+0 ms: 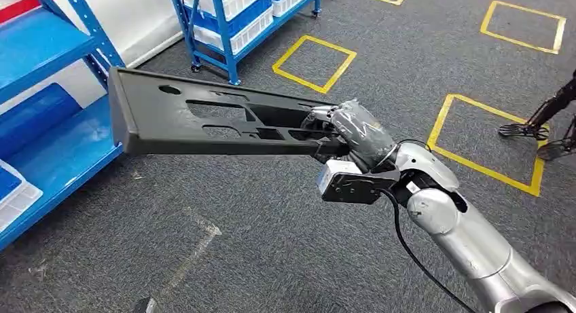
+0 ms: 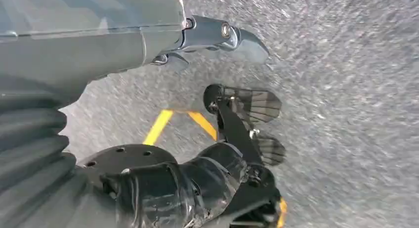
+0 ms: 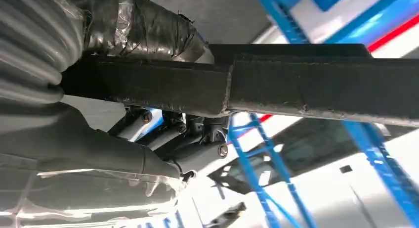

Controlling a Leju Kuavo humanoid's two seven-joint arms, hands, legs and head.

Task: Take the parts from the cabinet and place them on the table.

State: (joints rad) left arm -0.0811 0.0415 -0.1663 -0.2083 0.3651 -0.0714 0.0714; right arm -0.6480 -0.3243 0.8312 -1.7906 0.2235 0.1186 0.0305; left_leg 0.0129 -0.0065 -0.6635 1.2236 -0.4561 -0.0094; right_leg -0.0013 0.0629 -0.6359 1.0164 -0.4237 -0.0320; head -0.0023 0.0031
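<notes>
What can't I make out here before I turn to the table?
- Table: none in the head view.
- Right hand's fingers: mostly hidden behind the black part in the head view.
- Left hand: motion blur in the left wrist view; nothing seen in it.
- Bins: contents cut off at the head view's top edge.

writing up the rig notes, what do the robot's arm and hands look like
The right arm is silver metal with rounded joints and a thin black cable alongside. The right hand is dark, wrapped in shiny clear film, behind a grey ribbed cover. The left hand is grey.
</notes>
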